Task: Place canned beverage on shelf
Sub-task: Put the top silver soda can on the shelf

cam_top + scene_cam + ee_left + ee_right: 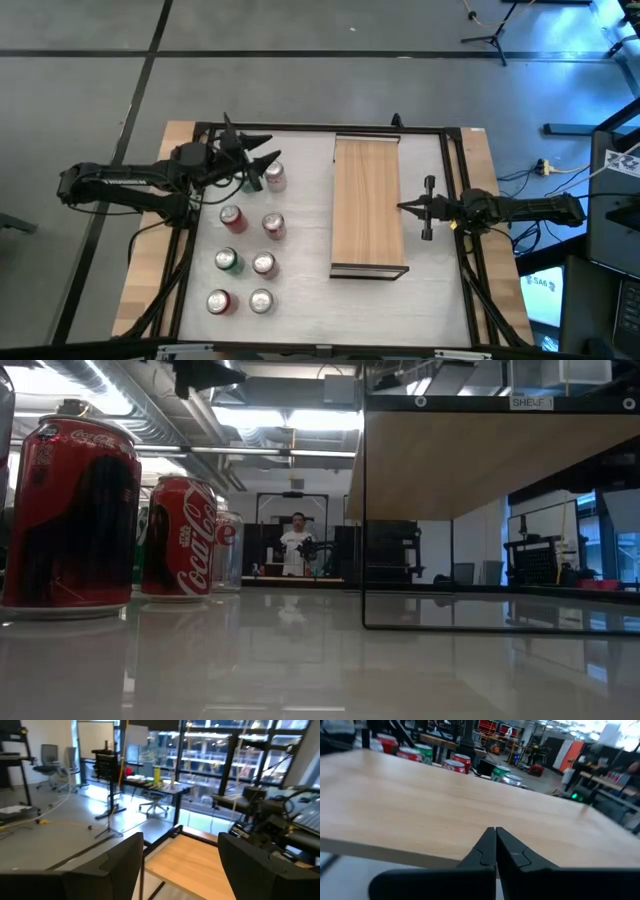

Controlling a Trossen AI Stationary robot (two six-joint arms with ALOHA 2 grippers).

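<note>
The left gripper (pixel 262 160) hangs part open well above the cans; the right gripper (pixel 402 207) waits shut beside the shelf (pixel 368 205).

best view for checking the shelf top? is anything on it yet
High view: the whole shelf board shows from above, with no can on it. The right wrist view skims across its bare top. The left wrist view catches only part of it. The low view sees just its underside.
</note>
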